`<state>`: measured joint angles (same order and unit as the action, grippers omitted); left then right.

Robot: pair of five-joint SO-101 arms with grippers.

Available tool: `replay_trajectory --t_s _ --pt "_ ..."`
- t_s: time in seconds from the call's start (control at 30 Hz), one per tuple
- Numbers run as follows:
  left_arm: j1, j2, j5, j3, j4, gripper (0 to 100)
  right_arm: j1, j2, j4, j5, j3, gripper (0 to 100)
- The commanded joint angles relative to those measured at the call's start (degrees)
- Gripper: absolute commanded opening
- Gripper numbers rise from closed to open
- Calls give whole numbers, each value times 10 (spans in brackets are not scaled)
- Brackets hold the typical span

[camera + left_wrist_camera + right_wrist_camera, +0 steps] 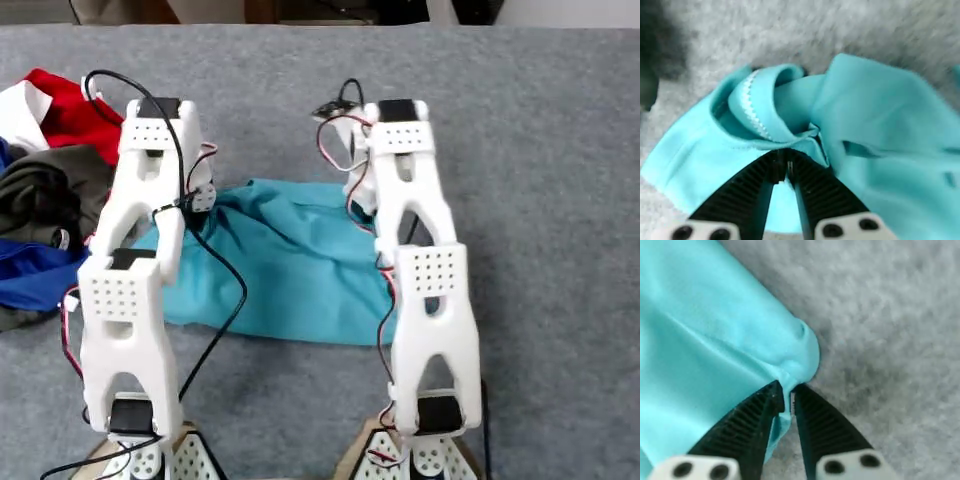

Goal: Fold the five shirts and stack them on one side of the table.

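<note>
Teal shirt (290, 270) lies rumpled at centre frame on the grey surface (540, 150), spread between my two arms.

Left jaws: closed down to a sliver, pinching a fold of the teal shirt (880, 125). Right jaws: also nearly closed, nipping the shirt's (705, 340) outer edge where it rounds off against bare surface (890, 340).

Around it: a pile (45, 190) of other shirts at the left edge of the high view, with red (65, 110) at upper left, white (20, 115) beside it, dark olive (50, 195) in the middle and blue (35, 270) lowest. The pile sits just beside the teal shirt's left end, and my left arm (130, 300) covers the place where they might meet, so I cannot tell if they touch.

In the way: from above, both arms hide their own grip points. The right arm (425, 290) covers the shirt's right edge. A black cable (225, 290) loops from the left arm across the teal cloth.

View differences: the left wrist view gives a rolled hem (752, 107) with white zigzag stitching, just past my left grip; the high view does not resolve it. The right wrist view gives the clean boundary of cloth against surface. The high view gives the pile and the shirt's overall lie.
</note>
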<state>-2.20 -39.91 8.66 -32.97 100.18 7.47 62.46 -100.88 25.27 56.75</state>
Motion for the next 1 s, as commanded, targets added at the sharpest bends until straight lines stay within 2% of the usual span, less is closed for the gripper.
replay_trajectory --t_s 0.0,0.1,0.3,0.67,0.8,0.97 --pt "-7 65 -11 36 6 19 -35 -68 -15 -5 -47 31" --pt "-17 88 -40 61 6 19 -39 -147 -15 -3 -129 31" --pt "-48 124 -97 120 6 19 -40 -308 -11 55 -331 31" --pt "-52 179 -167 273 5 19 -65 -483 105 125 -691 31" --pt "-86 202 -188 287 5 19 -47 -518 131 155 -776 33" --pt "-156 218 -227 284 5 19 -32 -558 145 210 -815 58"
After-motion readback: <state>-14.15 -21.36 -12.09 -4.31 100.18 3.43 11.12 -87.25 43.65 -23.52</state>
